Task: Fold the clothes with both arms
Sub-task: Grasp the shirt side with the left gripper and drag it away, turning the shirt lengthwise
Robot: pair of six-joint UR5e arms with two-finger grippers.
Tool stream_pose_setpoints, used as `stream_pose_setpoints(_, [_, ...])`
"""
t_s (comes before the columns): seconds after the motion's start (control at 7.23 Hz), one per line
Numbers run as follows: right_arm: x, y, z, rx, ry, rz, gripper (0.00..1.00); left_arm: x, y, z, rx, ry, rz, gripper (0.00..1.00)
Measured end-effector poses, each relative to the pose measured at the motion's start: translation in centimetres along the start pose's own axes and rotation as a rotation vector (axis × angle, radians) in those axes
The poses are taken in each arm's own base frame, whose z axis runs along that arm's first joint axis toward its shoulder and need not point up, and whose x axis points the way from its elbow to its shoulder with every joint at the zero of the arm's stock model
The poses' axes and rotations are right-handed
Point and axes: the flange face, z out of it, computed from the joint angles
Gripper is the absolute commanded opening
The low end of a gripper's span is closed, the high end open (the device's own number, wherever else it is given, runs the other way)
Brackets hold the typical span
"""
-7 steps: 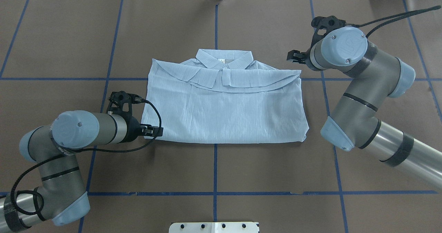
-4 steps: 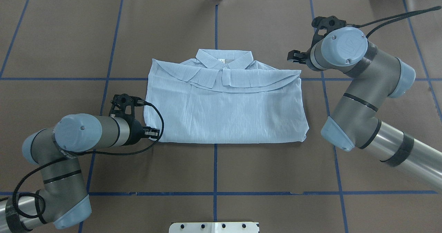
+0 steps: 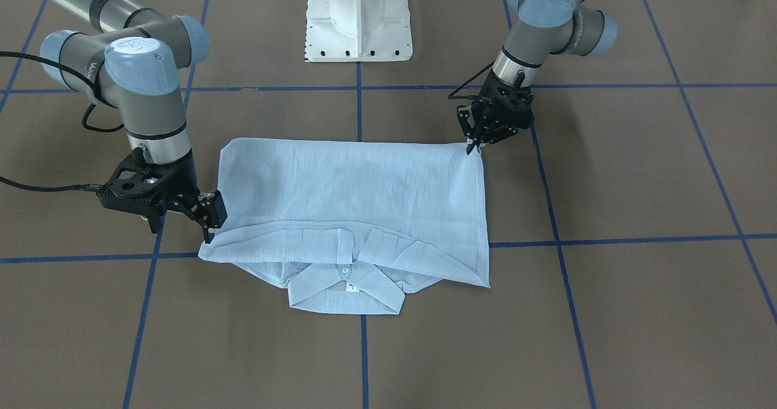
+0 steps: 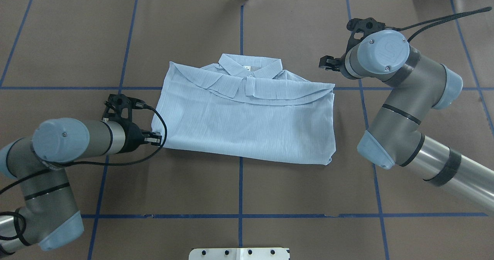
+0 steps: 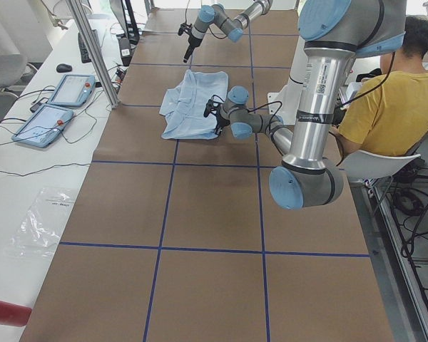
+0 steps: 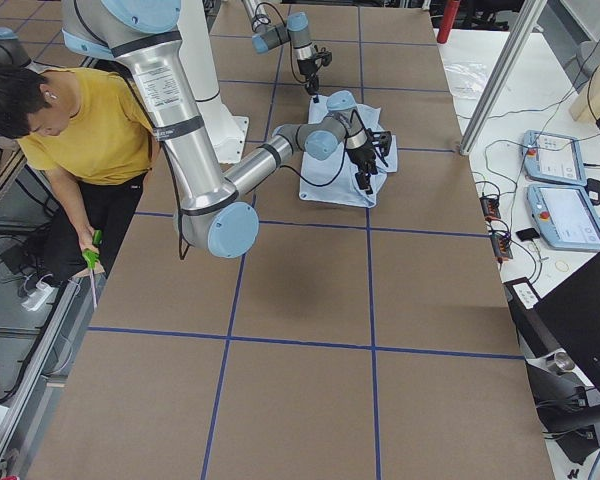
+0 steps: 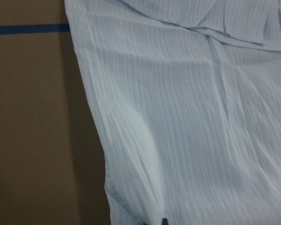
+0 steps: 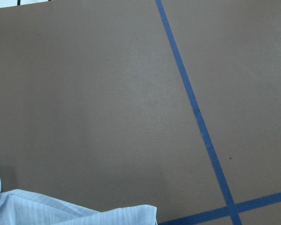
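Two corners matter: left gripper (image 3: 471, 147) pinches the shirt (image 3: 352, 190) by a hem corner; right gripper (image 3: 209, 216) hangs parted, empty, just beside the opposite shoulder

The shirt (image 4: 247, 125) lying between the two sets of jaws is pale blue with fine, lighter stripes running through the fabric. A small white button (image 3: 345, 270) shows at its collar. The tabletop (image 4: 308, 190) under the jaws is a flat dull brown, crossed by a grid of blue tape lines (image 4: 240, 186). The left arm (image 4: 73, 140) and right arm (image 4: 401, 117) are grey and silver with light-blue joint caps (image 4: 382, 51), and their jaws are black. The pedestal base (image 3: 358, 14) is white. A person's T-shirt (image 5: 392, 107) is yellow.
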Motion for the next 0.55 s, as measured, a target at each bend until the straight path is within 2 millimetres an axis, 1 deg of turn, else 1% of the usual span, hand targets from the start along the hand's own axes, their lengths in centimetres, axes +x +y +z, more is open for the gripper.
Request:
stream_pose_setpoints(0.14, [-0.6, 0.3, -0.6, -0.001, -0.017, 0.004, 1.0, -4.2, -2.8, 0.0, 0.037, -0.069, 0.067, 0.0])
stream_pose_setpoints(0.28, [-1.5, 0.8, -1.8, -0.001, -0.044, 0.013, 1.0, -9.0, -7.1, 0.7, 0.074, -0.157, 0.131, 0.0])
stream_pose_setpoints(0.41, [-2.3, 1.6, -2.7, -0.005, -0.069, 0.024, 1.0, -12.2, -12.5, 2.5, 0.101, -0.233, 0.164, 0.0])
stream_pose_setpoints(0.55, [-3.2, 2.3, -3.3, -0.01, -0.087, 0.035, 1.0, -13.5, -18.0, 4.9, 0.113, -0.286, 0.166, 0.0])
